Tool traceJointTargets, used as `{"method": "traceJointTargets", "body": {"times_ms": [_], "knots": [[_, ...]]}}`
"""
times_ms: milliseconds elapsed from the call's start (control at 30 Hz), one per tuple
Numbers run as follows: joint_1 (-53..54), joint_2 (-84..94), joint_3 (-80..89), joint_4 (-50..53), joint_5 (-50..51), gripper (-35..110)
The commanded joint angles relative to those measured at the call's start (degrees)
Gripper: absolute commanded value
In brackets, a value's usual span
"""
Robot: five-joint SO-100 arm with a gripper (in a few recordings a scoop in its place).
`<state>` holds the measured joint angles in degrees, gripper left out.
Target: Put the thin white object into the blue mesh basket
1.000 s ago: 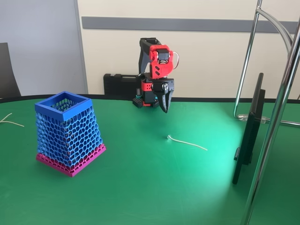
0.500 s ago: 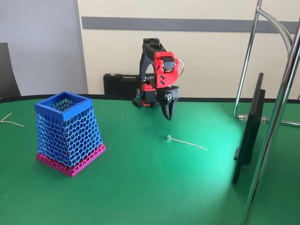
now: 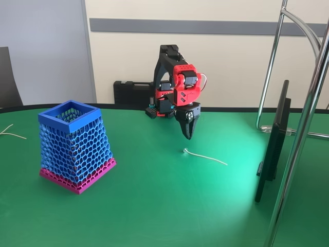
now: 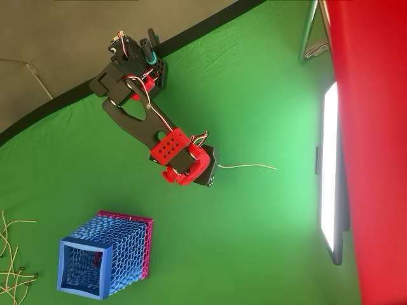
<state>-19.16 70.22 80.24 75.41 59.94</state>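
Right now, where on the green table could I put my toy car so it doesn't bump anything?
The widest bare patch is the green table in front, between the blue mesh basket and the dark screen. It is crowded around the thin white object, under the robot's hand, and near the loose white strands.

One red-and-black arm [image 3: 172, 77] stands on one green table [image 3: 154, 206], carrying a single gripper [image 3: 188, 135]. There is one blue mesh basket [image 3: 75, 145]; the overhead view also shows it [image 4: 105, 256]. One thin white object [image 3: 204, 156] lies on the cloth. A loose bunch of thin white strands [image 4: 11, 254] sits at the table's edge in the overhead view, too tangled to count. One black case [image 3: 132, 94] rests by the wall, one flat screen [image 3: 275, 141] stands edge-on, and two chrome poles [image 3: 303, 128] rise on the right.
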Motion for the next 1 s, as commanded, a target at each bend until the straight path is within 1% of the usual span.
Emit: {"method": "traceJointTargets", "body": {"times_ms": [0,433,767,967], "knots": [[-0.35,0.09,-2.55,-0.44,-0.62,1],[-1.05,-2.9,-3.16,-2.81,-0.53,9],[-1.14,-2.72,-0.53,-5.01,0.18,16],[-1.14,-4.22,-0.26,-5.01,1.32,16]]}}
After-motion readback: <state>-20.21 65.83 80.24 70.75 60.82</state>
